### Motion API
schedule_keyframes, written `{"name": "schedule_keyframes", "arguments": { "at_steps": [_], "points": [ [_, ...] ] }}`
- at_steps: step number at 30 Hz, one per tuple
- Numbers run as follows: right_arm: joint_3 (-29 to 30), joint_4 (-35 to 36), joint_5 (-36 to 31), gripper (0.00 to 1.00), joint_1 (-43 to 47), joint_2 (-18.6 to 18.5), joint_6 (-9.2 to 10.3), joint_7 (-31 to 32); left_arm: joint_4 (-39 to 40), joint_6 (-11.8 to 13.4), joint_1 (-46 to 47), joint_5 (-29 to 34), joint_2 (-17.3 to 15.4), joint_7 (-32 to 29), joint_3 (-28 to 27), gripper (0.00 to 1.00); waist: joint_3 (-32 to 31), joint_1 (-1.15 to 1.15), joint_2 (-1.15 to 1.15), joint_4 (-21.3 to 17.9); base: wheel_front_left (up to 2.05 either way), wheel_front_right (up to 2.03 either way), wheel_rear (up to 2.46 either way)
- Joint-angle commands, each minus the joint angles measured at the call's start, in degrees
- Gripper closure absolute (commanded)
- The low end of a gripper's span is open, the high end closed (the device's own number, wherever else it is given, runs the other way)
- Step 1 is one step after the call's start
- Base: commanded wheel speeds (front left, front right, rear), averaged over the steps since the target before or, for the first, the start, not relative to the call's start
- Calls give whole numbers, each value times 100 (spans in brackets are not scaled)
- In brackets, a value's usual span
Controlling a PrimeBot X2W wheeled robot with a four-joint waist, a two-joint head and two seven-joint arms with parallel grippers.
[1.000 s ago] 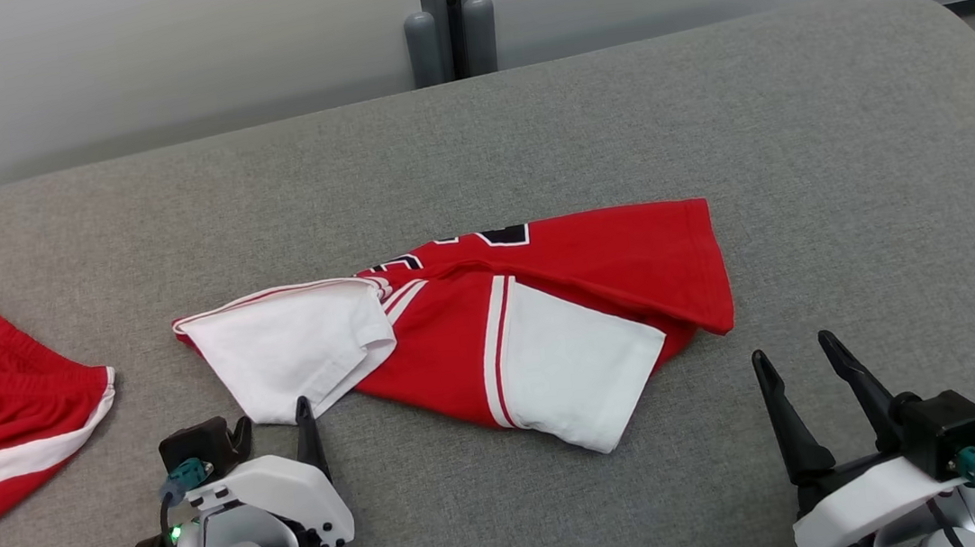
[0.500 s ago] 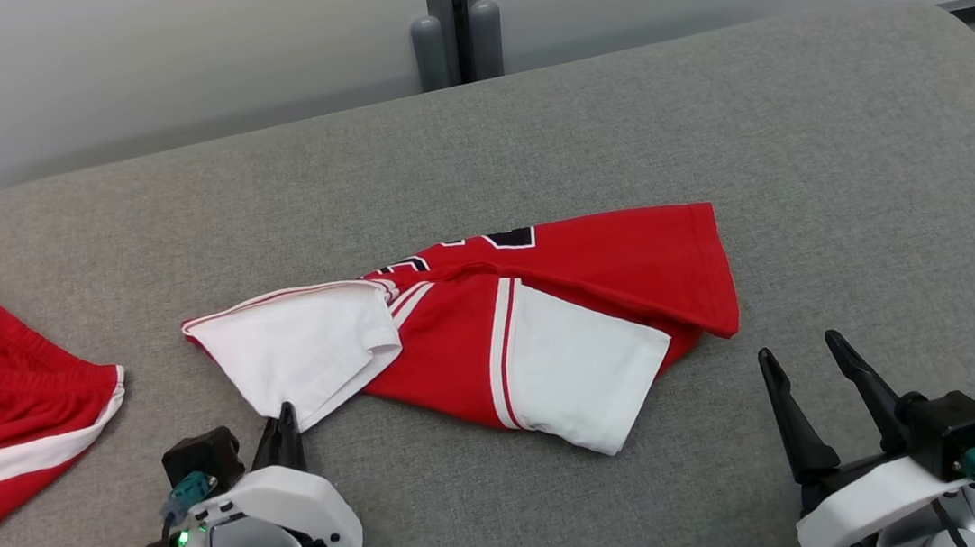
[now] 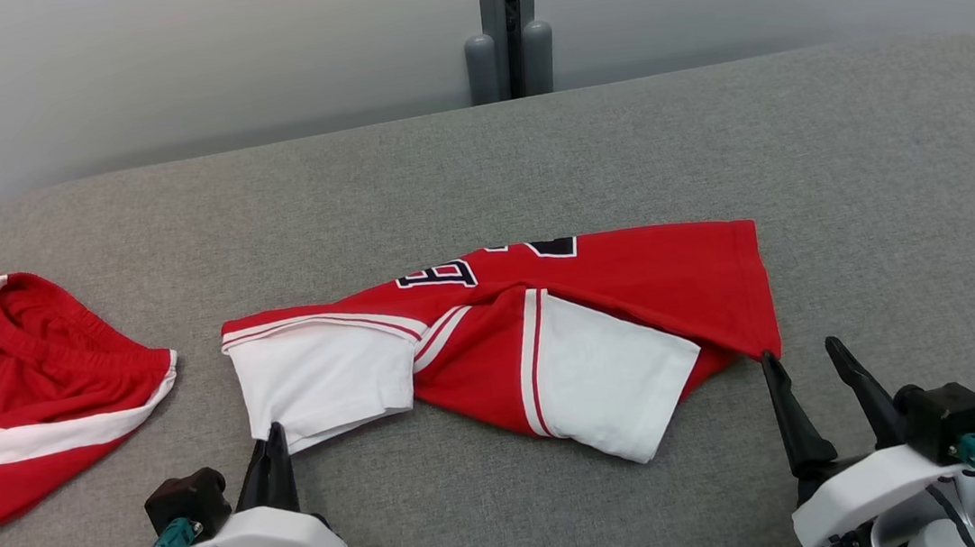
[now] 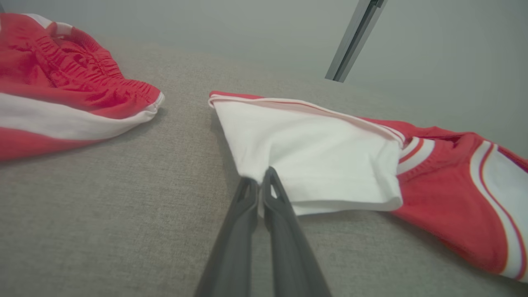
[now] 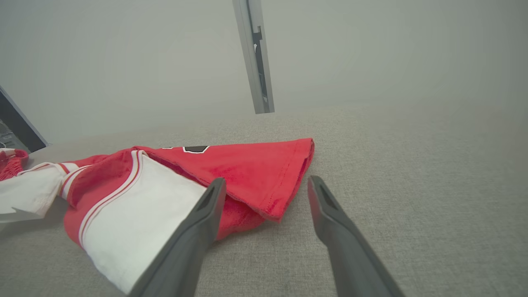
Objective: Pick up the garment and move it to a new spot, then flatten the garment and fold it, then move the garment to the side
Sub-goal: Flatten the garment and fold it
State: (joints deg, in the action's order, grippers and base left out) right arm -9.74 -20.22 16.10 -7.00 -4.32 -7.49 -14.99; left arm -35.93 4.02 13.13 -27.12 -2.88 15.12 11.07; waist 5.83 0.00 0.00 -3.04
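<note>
Red-and-white jersey [image 3: 615,278] lies rumpled mid-counter [image 3: 849,181]; left gripper [image 3: 273,434] has its jaws clenched on the white sleeve [image 3: 327,381]; right gripper [image 3: 799,351], jaws released, sits at the red hem corner [image 3: 762,340]; lifting, moving, flattening and folding seemingly all remain.

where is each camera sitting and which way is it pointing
Head view: up on the head, looking forward and down at the shirt on the grey cushion; both jaws at the bottom corners, left shut, right open.
Left wrist view: low over the cushion, looking along the left jaws, shut on the shirt's white sleeve; shorts at the left.
Right wrist view: low, looking along the open right jaws at the shirt's red hem.
Shared: all three show the shirt and the grey post behind.
</note>
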Motion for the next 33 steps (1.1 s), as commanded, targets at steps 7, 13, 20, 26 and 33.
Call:
{"name": "schedule_keyframes", "arguments": {
  "at_steps": [7,13,20,26,33],
  "points": [
    [-88,-981,319,0,-572,-17,-1,-30,121,-48,-2,92,-17,3,-32,100,37,0,0,69,0,0,0],
    [-234,-1496,511,1,-834,-69,-1,-31,159,-60,43,93,-14,3,-10,100,49,0,0,106,0,0,0],
    [-498,-1846,720,100,-1037,-111,-1,-31,191,-39,35,73,-12,3,28,100,28,0,0,123,0,0,0],
    [-583,-1691,565,100,-1071,-182,-1,-31,227,-33,65,140,-12,3,21,100,21,0,0,114,0,0,0],
    [-236,-984,369,100,-885,-236,-1,-30,614,-81,18,240,-12,3,-149,100,-20,0,0,101,0,0,0]
  ]
}}
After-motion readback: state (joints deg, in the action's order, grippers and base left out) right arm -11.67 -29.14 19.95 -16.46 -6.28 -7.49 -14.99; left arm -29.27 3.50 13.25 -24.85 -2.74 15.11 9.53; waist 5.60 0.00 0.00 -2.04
